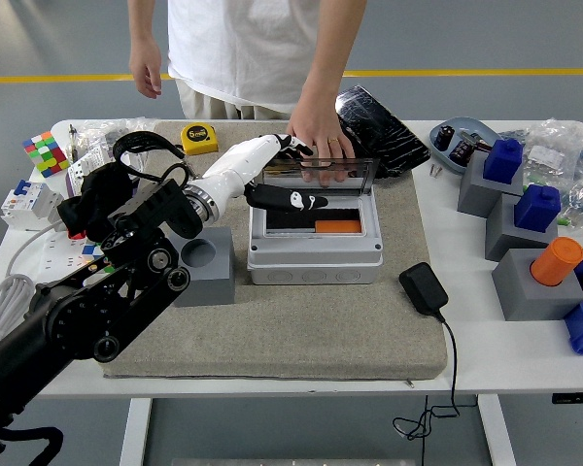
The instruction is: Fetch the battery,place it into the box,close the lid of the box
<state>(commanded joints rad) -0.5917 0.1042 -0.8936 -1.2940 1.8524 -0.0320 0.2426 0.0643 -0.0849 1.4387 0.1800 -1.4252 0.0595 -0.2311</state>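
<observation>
The grey box (316, 257) stands mid-table on the mat. Its clear lid (335, 175) is up at the back. The orange battery (338, 226) lies inside the box at the right. My left hand (301, 175), white with black fingertips, is at the lid's left end. The thumb (296, 201) is in front of the lid over the box and the fingers (293, 146) are behind it, spread, gripping nothing that I can see. A person's hand (323, 136) is behind the lid. The right arm is out of view.
A grey block with a round hole (204, 264) stands left of the box under my forearm. A black adapter (423, 288) lies right of the box. A yellow tape measure (199, 138) lies behind. Grey and blue blocks (510, 165) and an orange cylinder (556, 260) stand at right.
</observation>
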